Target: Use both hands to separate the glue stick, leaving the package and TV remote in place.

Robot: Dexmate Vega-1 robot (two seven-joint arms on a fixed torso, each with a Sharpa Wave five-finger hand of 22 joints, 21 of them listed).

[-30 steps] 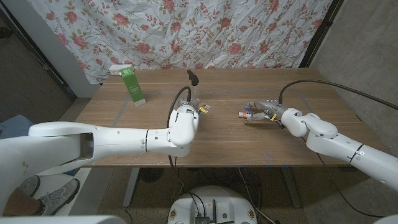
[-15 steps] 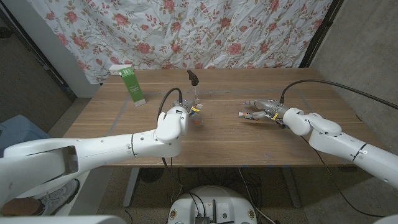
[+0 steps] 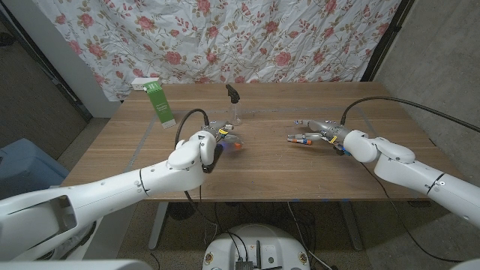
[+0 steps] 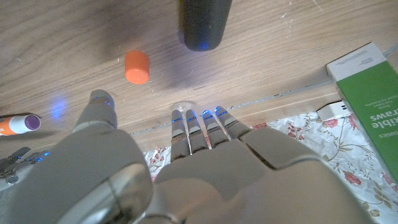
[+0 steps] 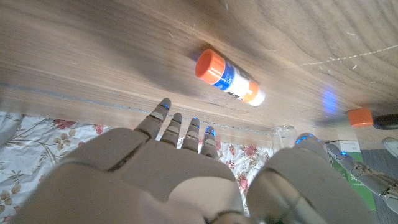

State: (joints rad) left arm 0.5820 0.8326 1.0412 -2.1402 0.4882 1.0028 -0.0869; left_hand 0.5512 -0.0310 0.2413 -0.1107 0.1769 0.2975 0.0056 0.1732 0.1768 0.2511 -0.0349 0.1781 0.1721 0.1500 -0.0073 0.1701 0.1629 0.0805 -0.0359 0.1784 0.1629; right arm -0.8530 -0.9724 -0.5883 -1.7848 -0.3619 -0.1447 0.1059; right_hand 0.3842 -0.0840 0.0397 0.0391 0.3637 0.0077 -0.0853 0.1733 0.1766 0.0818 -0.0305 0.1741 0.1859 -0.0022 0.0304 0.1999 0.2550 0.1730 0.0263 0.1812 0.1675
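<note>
Flowered cloth hung behind the wooden table (image 3: 300, 176), with a dark wall to the left of it and a grey one to the right.

I counted one of each thing on the table. The green package (image 3: 160, 103) stood upright near the far left corner, and I used it as my landmark. To its right, at about the same depth, one dark-topped object (image 3: 233, 92) stood upright; I could not make out what it was. From the left wrist view only its clear base showed.

One orange cap (image 3: 238, 147) lay to the right of the package and nearer to me, apart from the stick. The one glue stick (image 3: 299, 138) lay on its side much farther right of the package, beyond the cap. Its purple tip was bare in the left wrist view (image 4: 18, 124).

My left hand (image 3: 214, 139) sat between the package and the cap, just beside the cap. Its fingers (image 4: 199, 121) were stretched out and apart, with nothing in them. My right hand (image 3: 324, 133) was farthest from the package, just past the glue stick. In the right wrist view its fingers (image 5: 180, 127) were spread, and the stick (image 5: 229, 78) lay clear of them on the bare wood.
</note>
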